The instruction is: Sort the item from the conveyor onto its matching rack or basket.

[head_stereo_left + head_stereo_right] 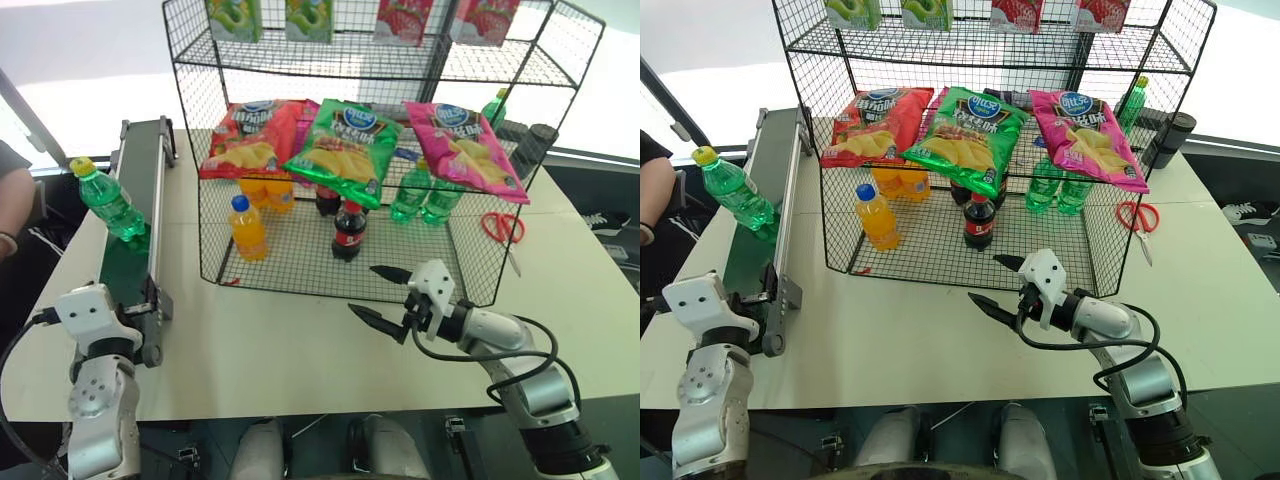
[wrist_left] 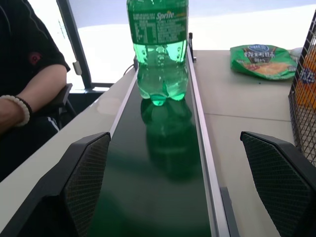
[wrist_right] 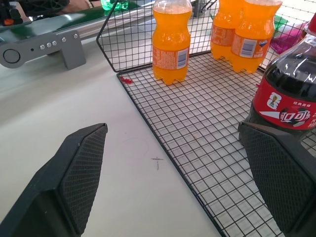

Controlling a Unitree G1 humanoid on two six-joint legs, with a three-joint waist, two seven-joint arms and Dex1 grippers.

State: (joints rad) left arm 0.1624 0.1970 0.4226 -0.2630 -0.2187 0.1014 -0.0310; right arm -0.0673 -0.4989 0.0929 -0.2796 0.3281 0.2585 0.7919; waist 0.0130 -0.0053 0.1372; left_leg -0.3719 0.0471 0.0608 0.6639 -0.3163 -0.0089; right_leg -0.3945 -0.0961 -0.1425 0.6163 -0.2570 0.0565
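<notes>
Item: green soda bottle [image 1: 105,200], yellow cap, standing upright on the conveyor [image 1: 140,190] toward its far half, at the left of the table; untouched by either gripper.
Left gripper: [image 2: 182,182] at the near end of the conveyor, pointing along the belt toward the bottle; jaws wide, nothing between them, bottle well ahead.
Right gripper: [image 1: 385,295] just in front of the rack's near edge, close to the cola bottle [image 1: 348,232]; jaws wide, holding nothing.
Rack: black wire rack [image 1: 470,280] at the centre, lower tier stocked with orange bottles [image 1: 247,227], cola, and green bottles [image 1: 425,195] at the far right; chip bags [image 1: 345,150] hang above.
Done: nothing yet, as judged; item not picked up.
Left: grasp the bottle, carry it to the rack, set it with the matching green bottles.
Bystander: a person's arm [image 2: 29,94] beside the conveyor's left side.
</notes>
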